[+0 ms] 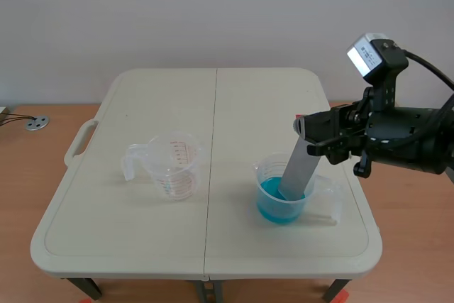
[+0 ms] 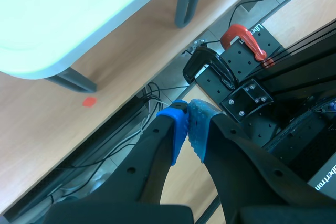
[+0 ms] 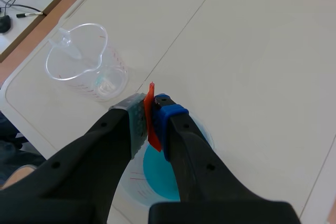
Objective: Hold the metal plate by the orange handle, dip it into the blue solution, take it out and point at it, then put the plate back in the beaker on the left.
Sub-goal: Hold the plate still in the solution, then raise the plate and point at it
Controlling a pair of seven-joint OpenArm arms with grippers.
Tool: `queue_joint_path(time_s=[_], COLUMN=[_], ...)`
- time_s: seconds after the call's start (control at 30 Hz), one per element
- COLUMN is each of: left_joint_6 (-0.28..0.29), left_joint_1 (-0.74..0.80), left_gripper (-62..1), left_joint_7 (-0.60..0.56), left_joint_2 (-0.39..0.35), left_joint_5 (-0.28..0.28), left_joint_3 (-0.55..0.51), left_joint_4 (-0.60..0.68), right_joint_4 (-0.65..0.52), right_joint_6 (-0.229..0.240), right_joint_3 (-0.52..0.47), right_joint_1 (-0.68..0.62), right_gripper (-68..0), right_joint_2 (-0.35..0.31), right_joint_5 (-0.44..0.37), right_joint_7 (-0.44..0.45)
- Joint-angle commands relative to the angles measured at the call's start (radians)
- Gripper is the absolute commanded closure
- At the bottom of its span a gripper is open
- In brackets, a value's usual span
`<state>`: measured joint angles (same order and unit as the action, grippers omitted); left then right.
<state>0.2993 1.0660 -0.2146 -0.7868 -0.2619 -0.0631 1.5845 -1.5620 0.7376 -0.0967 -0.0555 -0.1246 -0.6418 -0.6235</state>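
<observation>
Well off the tabletop [image 2: 79, 14], past one of its corners and over the floor, the left gripper [image 2: 188, 129] hangs with its blue pads [image 2: 178, 129] pressed together on nothing. On the tabletop's left half, midway between far and near edges, stands the empty beaker [image 1: 172, 166], upright, handle toward the left edge. Right of the middle seam, nearer the near edge, the beaker of blue solution [image 1: 273, 208] holds the metal plate [image 1: 298, 168]. The plate's lower end sits in the liquid, and its long axis leans up toward the right edge, where the right gripper [image 3: 152, 116] pinches the orange handle [image 3: 150, 113]. So the plate points down into the solution, away from the fingers [image 3: 173, 124]. As I judge it, lifting it clear calls for a pull along that axis, and only the right arm is placed for it. The empty beaker lies well apart, left of those fingers.
</observation>
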Motion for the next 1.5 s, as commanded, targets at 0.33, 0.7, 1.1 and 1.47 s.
queue_joint_path(time_s=[0.33, 0.7, 1.1, 1.47], left_joint_6=[0.006, 0.006, 0.007, 0.038], left_joint_1=[0.000, 0.000, 0.000, -0.039], left_gripper=[-2.7, -2.7, -2.7, -2.7], left_joint_7=[-0.013, -0.013, -0.014, -0.001], left_joint_2=[0.005, 0.005, 0.005, 0.002], left_joint_5=[-0.004, -0.004, -0.004, -0.005], left_joint_3=[0.006, 0.006, 0.006, 0.007], left_joint_4=[0.011, 0.011, 0.011, 0.011], right_joint_4=[-0.098, -0.243, -0.363, -0.465], right_joint_6=[0.008, 0.008, 0.008, 0.008], right_joint_3=[0.000, -0.001, -0.021, -0.049], right_joint_1=[0.003, 0.003, 0.003, 0.003], right_gripper=[-1.1, -1.1, -1.1, -1.1], right_joint_2=[-0.003, -0.017, -0.034, -0.039], right_joint_5=[-0.048, -0.158, -0.214, -0.272], right_joint_7=[-0.056, -0.153, -0.172, -0.175])
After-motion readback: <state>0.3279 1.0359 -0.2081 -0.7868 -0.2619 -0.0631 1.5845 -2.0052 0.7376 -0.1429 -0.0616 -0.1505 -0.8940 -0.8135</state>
